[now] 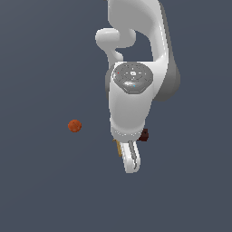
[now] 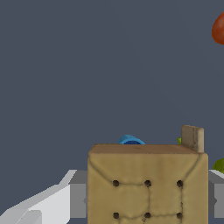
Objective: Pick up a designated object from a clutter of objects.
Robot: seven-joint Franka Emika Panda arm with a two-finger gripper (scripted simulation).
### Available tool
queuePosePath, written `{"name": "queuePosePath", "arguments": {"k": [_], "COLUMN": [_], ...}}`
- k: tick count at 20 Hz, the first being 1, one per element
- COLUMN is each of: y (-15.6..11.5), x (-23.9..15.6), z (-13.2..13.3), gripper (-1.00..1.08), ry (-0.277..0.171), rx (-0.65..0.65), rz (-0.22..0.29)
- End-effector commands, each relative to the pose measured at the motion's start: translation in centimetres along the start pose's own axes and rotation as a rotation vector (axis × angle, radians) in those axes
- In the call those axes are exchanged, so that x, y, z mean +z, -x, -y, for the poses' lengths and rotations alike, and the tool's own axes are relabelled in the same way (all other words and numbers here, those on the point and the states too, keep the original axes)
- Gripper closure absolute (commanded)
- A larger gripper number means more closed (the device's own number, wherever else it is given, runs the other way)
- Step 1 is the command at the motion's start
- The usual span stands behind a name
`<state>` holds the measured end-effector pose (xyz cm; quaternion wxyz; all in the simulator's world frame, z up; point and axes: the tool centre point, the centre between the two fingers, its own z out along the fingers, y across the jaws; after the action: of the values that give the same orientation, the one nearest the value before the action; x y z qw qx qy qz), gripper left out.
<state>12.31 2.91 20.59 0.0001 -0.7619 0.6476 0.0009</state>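
The flat tan square block, cracker-like with rows of small dark dots pressed into its face, fills the near part of the wrist view. It sits between the white and grey fingers of the hand, which flank it on both sides. The hand appears clamped on the block, though the contact points themselves are hidden by the block's face.

Taking the tan block as landmark, in the wrist view a blue cup peeks just over its far edge, a second small tan upright piece stands at its far corner, a sliver of lime-green shows beside that piece, and an olive-green ball sits at the block's side. An orange-red ball lies well beyond it on the dark grey surface.

In the exterior view the white arm covers most of the block; only a tan edge shows beside the hand. A dark brown block lies just beside the arm, on its other side. The orange-red ball rests well apart, toward the exterior view's left.
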Motion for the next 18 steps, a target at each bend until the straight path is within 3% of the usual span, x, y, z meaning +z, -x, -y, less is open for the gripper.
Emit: {"name": "queuePosePath", "arguments": {"k": [1,12,18], "y": [-1.3,-6.9,-8.9], "x": [-2.8,-14.4,-18.6], "z": [-0.6,-2.7,-3.2], "gripper": [1.08,1.08,1.08], "ry": [0.0,-0.001,-0.001], "rx": [0.0,0.0,-0.001], "rz": [0.0,0.0,-0.001]}}
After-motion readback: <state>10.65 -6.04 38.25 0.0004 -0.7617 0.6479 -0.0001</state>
